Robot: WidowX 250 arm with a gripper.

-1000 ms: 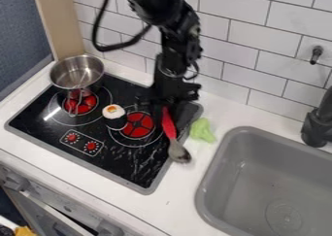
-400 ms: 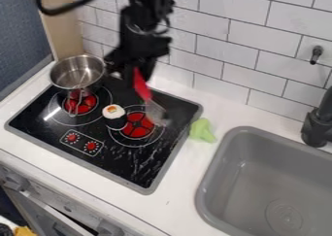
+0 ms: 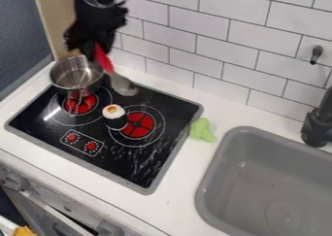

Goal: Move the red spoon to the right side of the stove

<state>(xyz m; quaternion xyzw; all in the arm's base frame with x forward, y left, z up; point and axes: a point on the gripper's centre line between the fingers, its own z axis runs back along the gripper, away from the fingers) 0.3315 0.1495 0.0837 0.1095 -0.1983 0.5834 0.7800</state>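
gripper (image 3: 94, 46): upper left of frame, just beside pot (image 3: 66, 77) | fingers: pinching red spoon (image 3: 103, 59) by its handle | spoon: upper left, tilted, bowl end down-right over stove's (image 3: 137, 166) back edge | sushi piece (image 3: 114, 112): left of centre, on stove | green item (image 3: 202, 130): right of stove, near sink (image 3: 259, 184)

We see a black arm (image 3: 100, 9) — chunky, uneven in outline, with pale glints — and an equally black claw (image 3: 92, 46).
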